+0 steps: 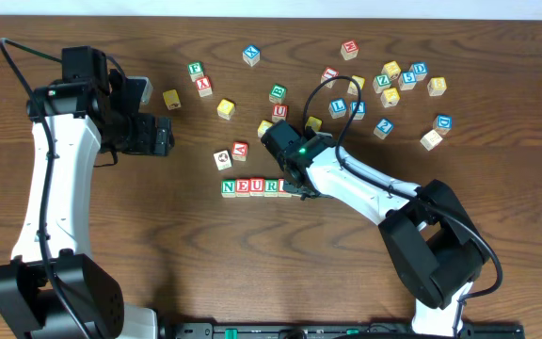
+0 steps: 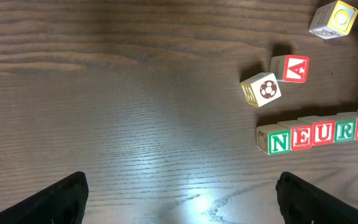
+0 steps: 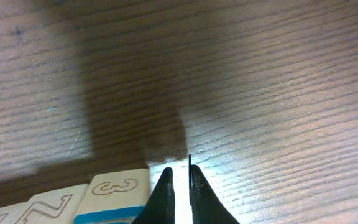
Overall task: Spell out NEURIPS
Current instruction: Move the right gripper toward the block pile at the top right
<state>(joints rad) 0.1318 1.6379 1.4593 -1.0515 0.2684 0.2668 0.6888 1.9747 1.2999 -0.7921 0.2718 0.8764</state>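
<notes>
Dark fingertips (image 3: 163, 199) of the right gripper (image 3: 179, 171) rise from the bottom of its wrist view, pressed together with only a sliver of light between them and nothing held. They point down at the brown, finely grained table (image 3: 260, 74). Just left of them sits a pale wooden cube (image 3: 120, 186), its smooth top face bearing an outlined 3 above a blue edge. Whether the fingers touch it I can't tell.

From the left wrist, the left gripper (image 2: 180, 186) is spread wide. Its matte black fingers sit in the bottom corners, with only bare grain and a glossy patch of light between them. Off to the right runs the row of cubes (image 2: 322, 134). These are small square blocks of light wood with painted faces, set side by side and reading N, E, U, R, I, the N green and the E red. Above the row a soccer-ball cube (image 2: 261, 90) and a red A cube (image 2: 289, 68) sit askew, close together.

From overhead, the row of cubes (image 1: 252, 186) lies mid-table with the right gripper (image 1: 296, 191) just at its I end. The left gripper (image 1: 163, 135) is well apart, up and to the left. Loose cubes (image 1: 393, 85) lie scattered beyond the row, too small for me to pick out a P or S
</notes>
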